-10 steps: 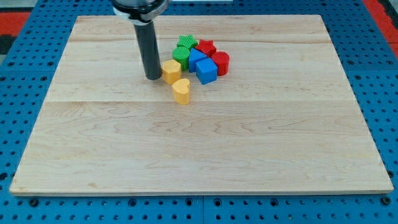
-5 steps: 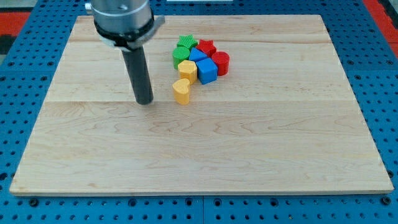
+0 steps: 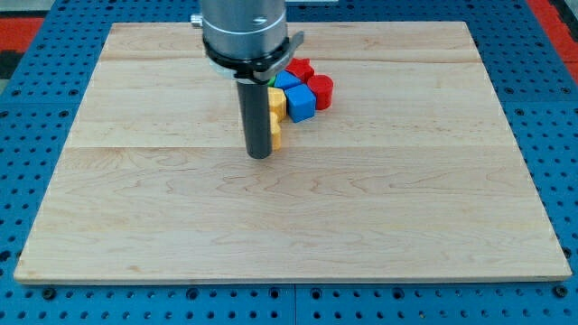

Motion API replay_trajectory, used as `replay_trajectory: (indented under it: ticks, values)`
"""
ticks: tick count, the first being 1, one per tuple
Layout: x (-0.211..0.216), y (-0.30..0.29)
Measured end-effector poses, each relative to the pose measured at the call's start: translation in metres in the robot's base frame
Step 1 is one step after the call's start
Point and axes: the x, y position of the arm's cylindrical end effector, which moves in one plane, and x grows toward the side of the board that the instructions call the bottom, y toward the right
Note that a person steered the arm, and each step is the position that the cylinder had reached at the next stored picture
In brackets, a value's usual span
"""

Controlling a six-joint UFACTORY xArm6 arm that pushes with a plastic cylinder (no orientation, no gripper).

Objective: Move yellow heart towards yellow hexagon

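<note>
My tip (image 3: 259,155) is sitting just at the yellow heart's (image 3: 275,137) seven o'clock, the rod hiding most of it

I am working with a bare rod, so there are no fingers to open or close and nothing is being held; the tip is only resting on the wooden board (image 3: 406,217), and I cannot tell whether it is touching the heart. The heart is showing as a yellow sliver on the rod's right edge, and the yellow hexagon (image 3: 276,101) is lying just beyond it at twelve o'clock, near or touching, against the blue block (image 3: 301,103). I am judging that the push needs to run towards twelve o'clock, so my tip is sitting roughly on the correct side
</note>
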Motion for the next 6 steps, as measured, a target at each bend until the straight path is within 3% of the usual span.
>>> replay_trajectory:
  ticks: [6]
  values:
    - [-0.021, 0.046]
